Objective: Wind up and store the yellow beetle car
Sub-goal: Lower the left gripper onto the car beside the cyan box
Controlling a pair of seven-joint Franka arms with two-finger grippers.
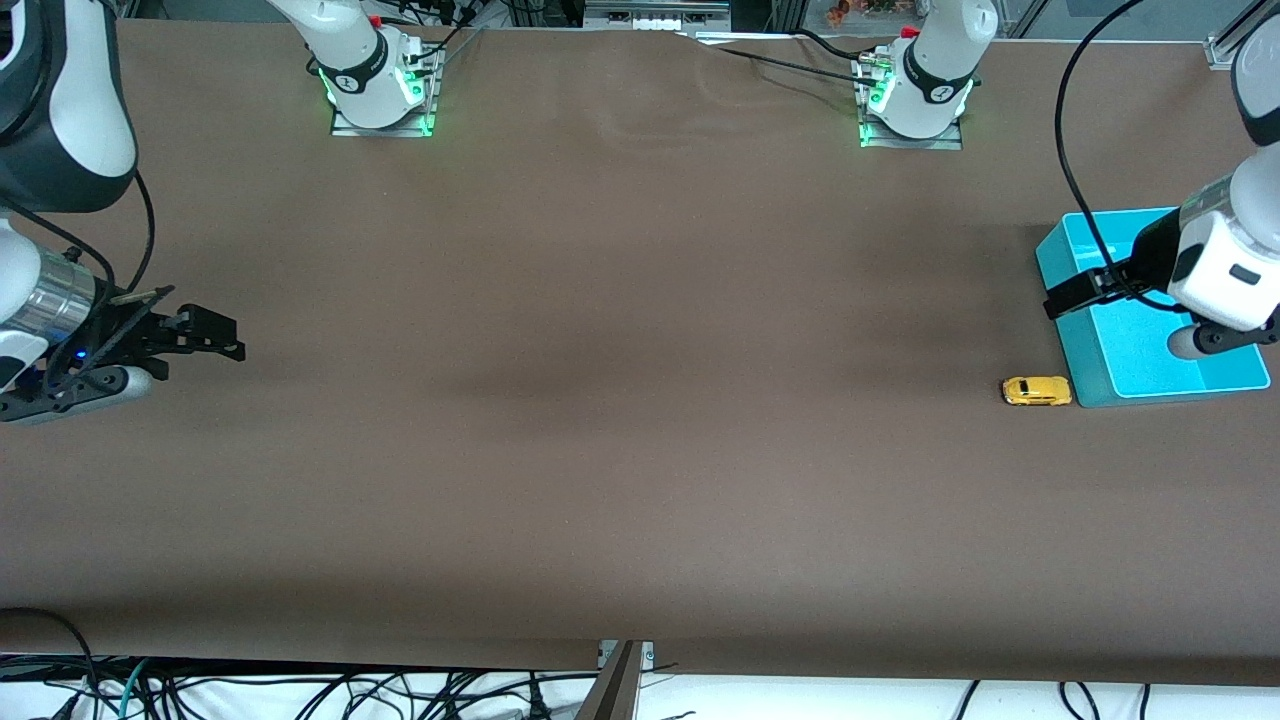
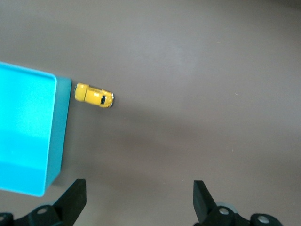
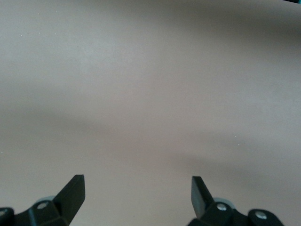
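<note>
The yellow beetle car (image 1: 1036, 391) stands on its wheels on the brown table, at the left arm's end. It sits right beside the wall of a cyan box (image 1: 1088, 352), near the corner nearer the front camera. In the left wrist view the car (image 2: 94, 95) shows next to the box (image 2: 59, 132). My left gripper (image 1: 1062, 297) hangs over the box's edge, open and empty, its fingertips (image 2: 75, 194) spread wide around bare table (image 2: 138, 193). My right gripper (image 1: 225, 337) waits at the right arm's end, open (image 3: 137, 188) over bare table.
The cyan box holds nothing that shows. A black cable (image 1: 1085, 210) loops from the left arm over the box. The brown cloth (image 1: 620, 400) covers the whole table between the arms. Cables hang past the table's front edge (image 1: 620, 665).
</note>
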